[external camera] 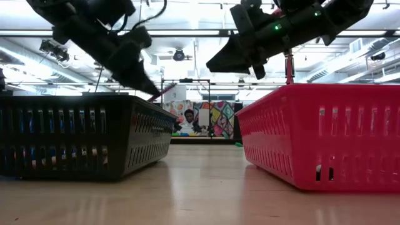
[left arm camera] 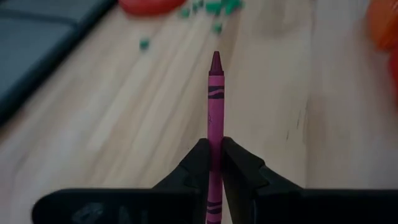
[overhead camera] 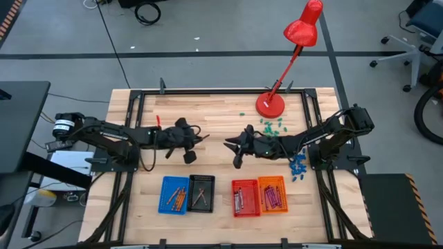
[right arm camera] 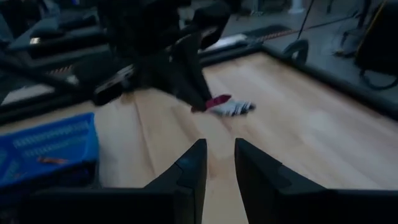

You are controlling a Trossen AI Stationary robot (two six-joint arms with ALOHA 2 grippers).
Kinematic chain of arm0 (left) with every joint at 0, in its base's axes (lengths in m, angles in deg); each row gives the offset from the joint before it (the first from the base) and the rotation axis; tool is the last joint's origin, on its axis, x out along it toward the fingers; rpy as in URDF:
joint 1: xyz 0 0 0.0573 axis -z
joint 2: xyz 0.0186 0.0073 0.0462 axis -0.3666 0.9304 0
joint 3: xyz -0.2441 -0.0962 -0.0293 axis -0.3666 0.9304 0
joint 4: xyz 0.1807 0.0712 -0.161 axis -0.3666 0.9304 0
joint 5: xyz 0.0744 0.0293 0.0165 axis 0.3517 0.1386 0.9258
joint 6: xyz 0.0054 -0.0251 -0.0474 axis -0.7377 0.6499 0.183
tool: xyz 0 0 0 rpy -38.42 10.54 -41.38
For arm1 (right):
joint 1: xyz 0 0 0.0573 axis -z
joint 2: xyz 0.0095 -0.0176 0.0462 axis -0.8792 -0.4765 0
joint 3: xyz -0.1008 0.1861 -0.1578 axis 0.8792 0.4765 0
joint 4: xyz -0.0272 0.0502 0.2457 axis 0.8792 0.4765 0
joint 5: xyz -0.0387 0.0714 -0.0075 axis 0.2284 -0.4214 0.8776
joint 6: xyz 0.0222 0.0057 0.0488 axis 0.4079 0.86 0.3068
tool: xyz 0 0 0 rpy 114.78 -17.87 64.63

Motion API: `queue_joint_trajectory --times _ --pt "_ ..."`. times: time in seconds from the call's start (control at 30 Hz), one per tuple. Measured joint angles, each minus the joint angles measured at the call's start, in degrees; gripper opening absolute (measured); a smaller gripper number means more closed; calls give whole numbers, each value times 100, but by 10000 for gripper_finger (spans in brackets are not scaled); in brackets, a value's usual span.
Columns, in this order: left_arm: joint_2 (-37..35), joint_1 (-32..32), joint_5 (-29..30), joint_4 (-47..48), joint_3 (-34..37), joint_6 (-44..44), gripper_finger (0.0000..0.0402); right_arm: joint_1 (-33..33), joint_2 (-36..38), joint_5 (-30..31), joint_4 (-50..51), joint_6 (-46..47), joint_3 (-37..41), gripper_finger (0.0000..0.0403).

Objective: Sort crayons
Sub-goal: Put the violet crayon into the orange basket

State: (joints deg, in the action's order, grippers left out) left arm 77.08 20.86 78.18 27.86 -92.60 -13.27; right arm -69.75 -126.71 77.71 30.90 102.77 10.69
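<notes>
Crayon (left arm camera: pixel 215 112), slim magenta paper-wrapped stick with cone tip, clamped between left gripper (left arm camera: pixel 214 163) fingers, long axis pointing forward over smooth wooden table (left arm camera: pixel 124 130); right gripper (right arm camera: pixel 219 163) narrowly parted, empty.

Pale wooden tabletop (overhead camera: pixel 221 114) showing smooth, faintly glossy grain. Magenta crayon (left arm camera: pixel 215 118) wearing matt paper wrapper, sitting between matt black plastic-looking fingers (left arm camera: pixel 194 169) of left gripper (left arm camera: pixel 214 155). Slotted plastic baskets gleaming softly: black basket (external camera: pixel 87 134), red basket (external camera: pixel 325 134). Red lamp (overhead camera: pixel 291 62) shining glossy, looking like painted metal. Dark frame (overhead camera: pixel 138 93) edging table appearing matt metal.
</notes>
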Motion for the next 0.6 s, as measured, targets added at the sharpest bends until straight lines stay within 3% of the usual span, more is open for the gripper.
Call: queue_joint_trajectory --times 0.13,0.4,0.6 --pt "0 0 -21 -620 -7 -343 41 2 0 95 -459 -338 0 102" --pt "16 1 -930 -1810 -11 -755 41 24 0 271 -1199 -959 0 152" --pt "24 65 -1114 -2568 -13 -1049 41 22 0 74 -1758 -1359 0 175"
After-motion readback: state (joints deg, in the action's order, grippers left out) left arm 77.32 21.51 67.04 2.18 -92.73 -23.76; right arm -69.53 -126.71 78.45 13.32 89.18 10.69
